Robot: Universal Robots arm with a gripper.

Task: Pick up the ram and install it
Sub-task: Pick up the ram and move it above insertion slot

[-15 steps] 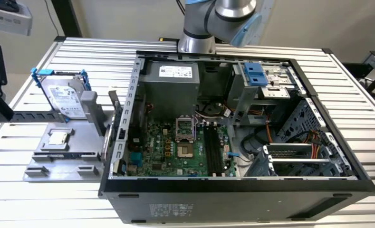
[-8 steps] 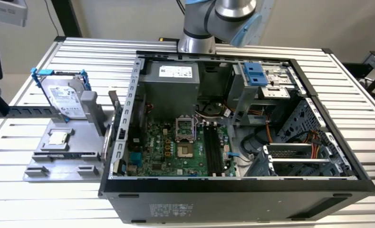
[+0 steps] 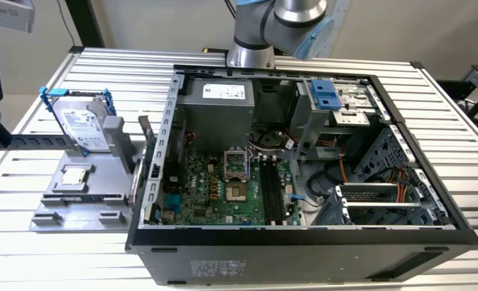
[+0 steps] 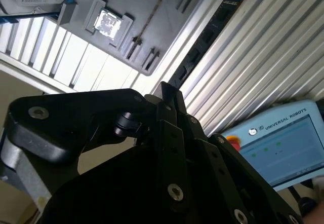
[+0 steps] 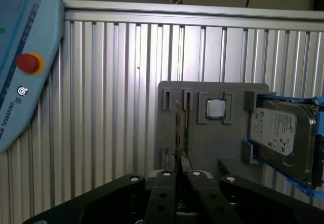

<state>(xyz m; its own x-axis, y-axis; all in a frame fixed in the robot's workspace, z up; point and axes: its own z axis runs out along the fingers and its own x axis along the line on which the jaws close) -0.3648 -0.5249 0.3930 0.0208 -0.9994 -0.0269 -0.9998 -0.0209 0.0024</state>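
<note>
**Clerk:** Item one, the ram (image 4: 204,39). Location?

**Keeper:** Held in the gripper (image 5: 177,171). The jaws were drawn narrow on one end of the stick, and the rest jutted free past the fingertips. In the second wrist view it hung over the desk (image 3: 457,121), apart from the grey tray (image 5: 212,143).

**Clerk:** Item two, destination?

**Keeper:** The black slots (image 3: 272,188) on the green board (image 3: 210,197), inside the open case (image 3: 303,236). In the exterior view the tray sat at 9 o'clock of the case, and the slots at 3 o'clock of the processor socket (image 3: 237,193). A hard drive (image 3: 85,124) stood on the tray; it was no part of this job.

**Clerk:** Item three, hazards?

**Keeper:** By my judgement:
- The grip was on one end only, so a nudge could pivot the stick or let it slip.
- A tilted stick could miss its slot or jam on the end clips.
- Pressing it in crooked could strain the board or scrape the contacts.
- The cables (image 3: 335,176) at 3 o'clock of the slots, and the case walls, could catch the free end.
</note>
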